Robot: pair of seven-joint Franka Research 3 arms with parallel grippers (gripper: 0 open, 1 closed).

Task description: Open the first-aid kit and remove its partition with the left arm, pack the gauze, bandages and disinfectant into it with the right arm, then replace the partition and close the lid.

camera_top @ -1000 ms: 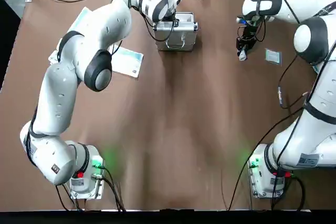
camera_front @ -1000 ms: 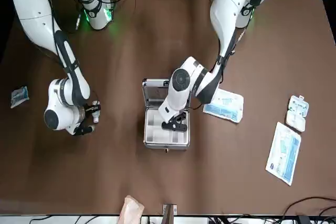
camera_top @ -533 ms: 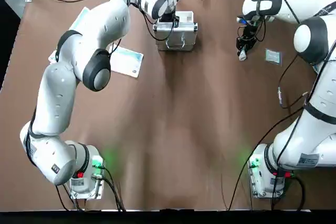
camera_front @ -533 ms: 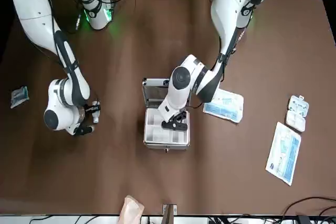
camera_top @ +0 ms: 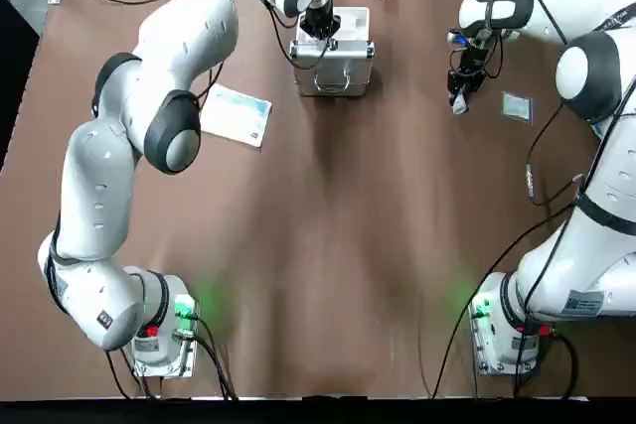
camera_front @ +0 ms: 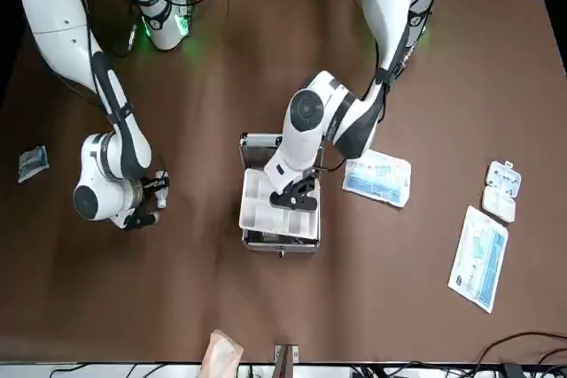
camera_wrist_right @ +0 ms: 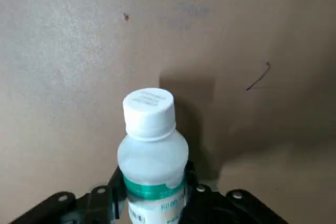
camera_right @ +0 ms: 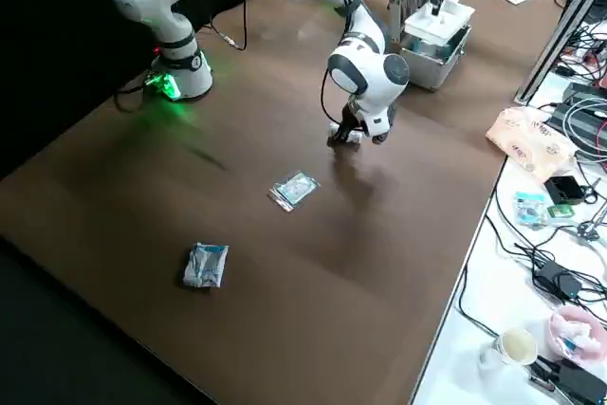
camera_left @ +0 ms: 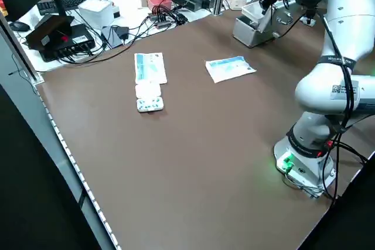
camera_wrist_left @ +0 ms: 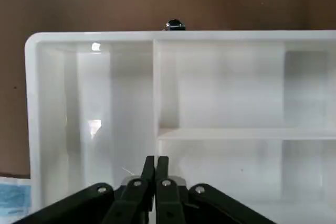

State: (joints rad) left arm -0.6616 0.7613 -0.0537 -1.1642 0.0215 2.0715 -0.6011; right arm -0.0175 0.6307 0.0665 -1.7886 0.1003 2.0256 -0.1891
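Front view: I log the left claw (camera_front: 292,198) pinching the partition (camera_front: 262,211) above the first-aid kit (camera_front: 281,238); right claw (camera_wrist_right: 152,195) clamps the disinfectant (camera_wrist_right: 152,150).

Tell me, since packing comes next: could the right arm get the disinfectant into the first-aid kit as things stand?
Probably not yet. The right pincer is shut on the disinfectant, but the partition, pinched by the left pincer, hangs right above the open first-aid kit, blocking the way in.
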